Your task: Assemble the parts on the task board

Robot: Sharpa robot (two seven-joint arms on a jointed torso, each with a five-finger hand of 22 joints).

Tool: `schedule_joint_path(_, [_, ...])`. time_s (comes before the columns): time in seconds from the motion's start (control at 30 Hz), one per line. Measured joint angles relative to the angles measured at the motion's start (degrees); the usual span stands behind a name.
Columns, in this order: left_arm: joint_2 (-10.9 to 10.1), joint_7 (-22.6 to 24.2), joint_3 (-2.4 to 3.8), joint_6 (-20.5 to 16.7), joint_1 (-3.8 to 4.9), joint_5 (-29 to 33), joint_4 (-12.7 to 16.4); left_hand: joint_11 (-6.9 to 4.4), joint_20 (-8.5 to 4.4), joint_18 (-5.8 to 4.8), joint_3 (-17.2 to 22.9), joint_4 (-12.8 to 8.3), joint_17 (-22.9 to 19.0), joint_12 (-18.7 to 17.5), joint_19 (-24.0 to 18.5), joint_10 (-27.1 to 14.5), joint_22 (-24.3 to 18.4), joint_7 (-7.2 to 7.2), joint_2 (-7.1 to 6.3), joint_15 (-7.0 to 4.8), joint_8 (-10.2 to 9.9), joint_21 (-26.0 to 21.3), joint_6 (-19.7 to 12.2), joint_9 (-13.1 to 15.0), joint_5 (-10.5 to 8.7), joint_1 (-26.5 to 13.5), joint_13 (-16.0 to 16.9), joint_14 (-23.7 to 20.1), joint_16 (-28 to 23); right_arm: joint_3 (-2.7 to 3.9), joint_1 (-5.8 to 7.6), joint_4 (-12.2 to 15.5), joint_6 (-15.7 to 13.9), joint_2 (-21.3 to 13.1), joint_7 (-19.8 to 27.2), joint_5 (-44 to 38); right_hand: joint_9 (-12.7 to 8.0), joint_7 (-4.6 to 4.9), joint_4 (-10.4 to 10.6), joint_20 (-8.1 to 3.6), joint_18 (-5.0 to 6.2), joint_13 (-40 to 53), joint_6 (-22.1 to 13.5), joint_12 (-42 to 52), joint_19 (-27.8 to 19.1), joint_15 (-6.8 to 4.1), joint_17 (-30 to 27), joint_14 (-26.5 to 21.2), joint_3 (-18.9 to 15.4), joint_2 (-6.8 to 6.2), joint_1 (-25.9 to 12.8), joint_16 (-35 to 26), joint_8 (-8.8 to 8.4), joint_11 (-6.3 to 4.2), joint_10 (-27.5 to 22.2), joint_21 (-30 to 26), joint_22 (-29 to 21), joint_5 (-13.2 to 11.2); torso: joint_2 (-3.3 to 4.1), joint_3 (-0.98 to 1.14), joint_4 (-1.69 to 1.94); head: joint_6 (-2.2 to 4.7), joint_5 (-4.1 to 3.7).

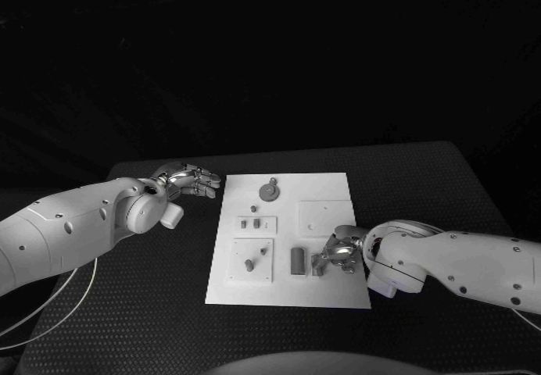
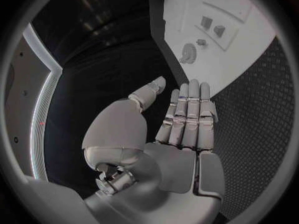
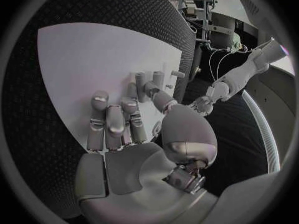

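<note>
Grey peg [image 1: 298, 260] stands on the white board [image 1: 327, 293] at nine o'clock of the right hand [image 1: 338, 256], just beside its curled fingers; left hand [image 1: 189, 181] flat, empty.

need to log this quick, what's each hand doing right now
Left hand: open, fingers straight, holding nothing, beside the board.
Right hand: over the board by a grey cylinder; can't tell if it holds anything.

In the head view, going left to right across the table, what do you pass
Left hand, open beside the board's left edge → task board → cylindrical part lying on the board → right hand, over the board near its right edge.
</note>
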Motion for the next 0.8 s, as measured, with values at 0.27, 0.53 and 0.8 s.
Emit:
schedule_joint_path(0.27, [-0.03, -0.02, 0.0, 0.02, 0.0, 0.0, 0.0, 0.0, 0.0, 0.0, 0.0, 0.0, -0.01, 0.0, 0.0, 0.0, 0.0, 0.0, 0.0, 0.0, 0.0, 0.0, 0.0, 0.0, 0.0, 0.0, 0.0, 0.0, -0.22, 0.04, -0.02, -0.31, 0.29, 0.16, 0.03, -0.05, -0.43, 0.12, 0.0, 0.0, -0.04, 0.0, 0.31, 0.0, 0.01, 0.05, -0.18, 0.05, 0.0, -0.37, -1.63, 0.0, 0.3, 0.0, 0.0, 0.0, 0.0, 0.0, -0.01, 0.02, 0.01, -0.1, 0.1])
schedule_joint_path(0.53, [-0.02, -0.04, -0.01, 0.03, 0.0, 0.0, 0.01, 0.0, 0.0, 0.0, 0.16, 0.16, 0.05, 0.0, 0.0, 0.0, -0.01, 0.0, 0.0, 0.0, 0.0, 0.0, 0.0, 0.0, 0.0, 0.0, 0.01, 0.0, -0.22, 0.01, -0.07, -0.56, 0.34, 0.3, 0.09, -0.12, -1.09, 0.02, 1.8, -0.22, -0.37, -0.06, 0.41, 0.0, 0.63, -0.13, -0.59, -0.14, 1.15, -2.66, -4.52, 0.0, 0.1, -0.01, 0.01, -0.38, 0.0, 0.28, -0.01, 0.03, 0.0, -0.12, 0.18])
schedule_joint_path(0.8, [-0.05, -0.07, -0.01, 0.05, 0.0, 0.0, 0.01, 0.0, 0.0, 0.0, 0.16, 0.16, 0.1, 0.0, 0.0, 0.0, 0.04, 0.0, 0.0, 0.0, 0.0, 0.0, 0.0, 0.0, 0.0, 0.0, 0.01, 0.0, -0.22, 0.01, -0.1, -0.58, 0.38, 0.32, 0.17, -0.2, -1.43, 0.15, 3.57, -0.31, -0.04, -0.06, 0.28, 0.0, 0.71, -0.13, -1.05, -0.14, 1.84, -5.2, -5.89, -0.22, 0.15, -0.01, 0.01, -0.66, 0.0, 0.28, -0.01, 0.02, -0.01, -0.18, 0.24])
